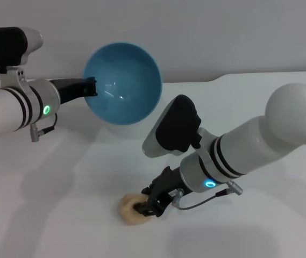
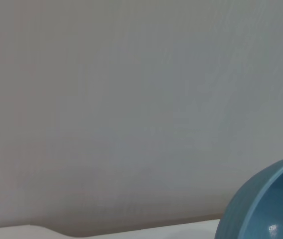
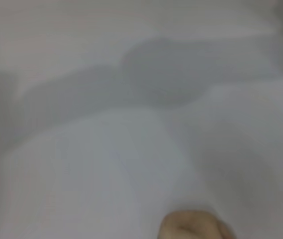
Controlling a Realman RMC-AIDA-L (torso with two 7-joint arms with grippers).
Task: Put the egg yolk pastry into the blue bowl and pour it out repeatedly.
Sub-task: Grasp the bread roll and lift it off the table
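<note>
One egg yolk pastry [image 1: 129, 209] lies on the white desk [image 1: 61, 215] near its front edge, with the right tool [image 1: 151, 207] clamped around it from the right. One blue bowl [image 1: 122, 83] hangs tipped on its side above the desk's far part, its rim pinched by the left tool [image 1: 91, 87].

A: Two glossy white arms, the left arm [image 1: 5, 110] and the right arm [image 1: 260, 142], black bands ringing both wrists.

B: Green and blue light rings glow there too. Black-and-white camera housings ride on top, thin grey cables loop beside them, and both grippers are black.
</note>
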